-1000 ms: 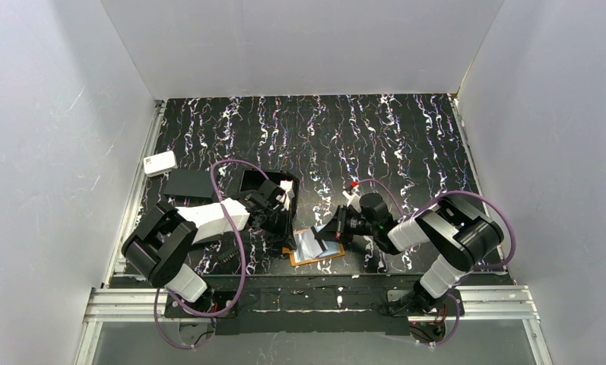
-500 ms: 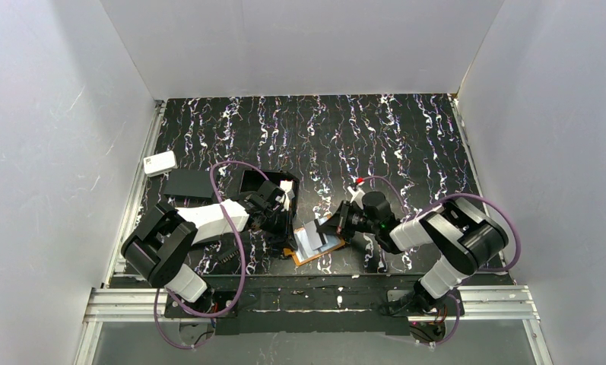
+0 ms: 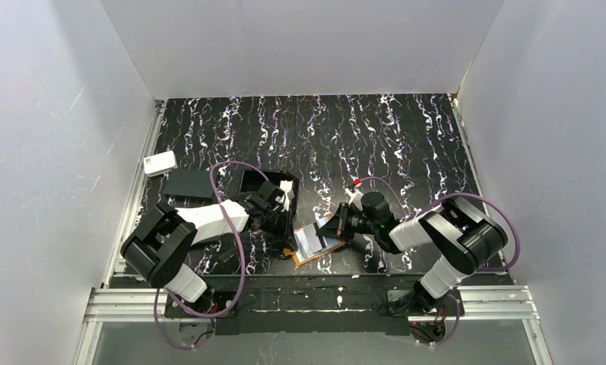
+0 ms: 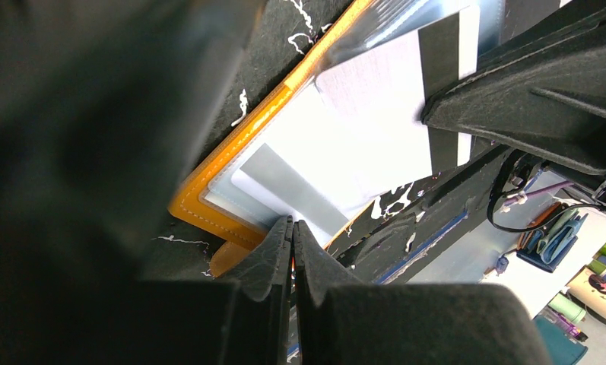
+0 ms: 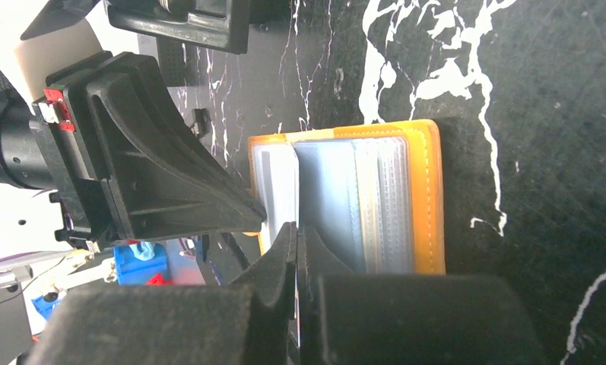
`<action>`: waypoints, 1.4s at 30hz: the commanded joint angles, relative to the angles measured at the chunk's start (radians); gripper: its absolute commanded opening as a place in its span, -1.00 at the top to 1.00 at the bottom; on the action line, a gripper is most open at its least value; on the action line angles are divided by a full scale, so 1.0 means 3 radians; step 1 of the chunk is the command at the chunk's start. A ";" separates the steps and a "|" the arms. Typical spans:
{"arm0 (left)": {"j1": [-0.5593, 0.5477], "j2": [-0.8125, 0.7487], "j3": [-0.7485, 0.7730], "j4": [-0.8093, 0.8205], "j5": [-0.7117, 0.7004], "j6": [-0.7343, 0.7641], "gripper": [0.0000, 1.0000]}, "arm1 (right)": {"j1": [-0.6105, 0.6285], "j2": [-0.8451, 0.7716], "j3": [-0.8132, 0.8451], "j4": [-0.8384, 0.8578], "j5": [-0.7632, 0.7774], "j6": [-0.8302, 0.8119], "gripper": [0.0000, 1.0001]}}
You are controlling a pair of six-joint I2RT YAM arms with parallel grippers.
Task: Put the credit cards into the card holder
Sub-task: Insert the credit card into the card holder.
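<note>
The card holder (image 3: 307,258) lies open near the table's front edge, orange with pale see-through pockets (image 5: 375,205). My right gripper (image 3: 328,230) is shut on a credit card (image 4: 383,114), white with a dark stripe. The card slants down onto the holder's inner pockets. In the right wrist view this gripper (image 5: 296,226) shows the card only edge-on. My left gripper (image 4: 292,222) is shut, its tips pressed at the holder's near left corner beside the small tab (image 4: 227,258). Another pale card shows in the holder's pocket.
A black open box tray (image 3: 255,182) stands just behind the left gripper. A flat black rectangle (image 3: 189,182) and a white rounded box (image 3: 160,163) lie at the left. A small white-and-red piece (image 3: 353,185) sits behind the right gripper. White walls enclose the table.
My right gripper has shifted slightly back over the holder, and the holder has turned a little. The left arm has not moved.
</note>
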 commanded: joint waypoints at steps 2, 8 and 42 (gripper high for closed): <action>-0.0033 0.0008 -0.0116 -0.0284 -0.0208 0.0103 1.00 | -0.0072 -0.0126 -0.0001 -0.0538 -0.0113 -0.0177 0.97; -0.0035 0.0032 -0.0093 -0.0304 -0.0208 0.0121 1.00 | -0.0082 -0.0226 0.0088 -0.0879 -0.0147 -0.0294 0.97; -0.0035 -0.0166 0.0138 -0.0585 -0.0149 0.0144 0.87 | -0.0052 0.0063 0.1299 -0.3200 0.0059 -0.1719 0.16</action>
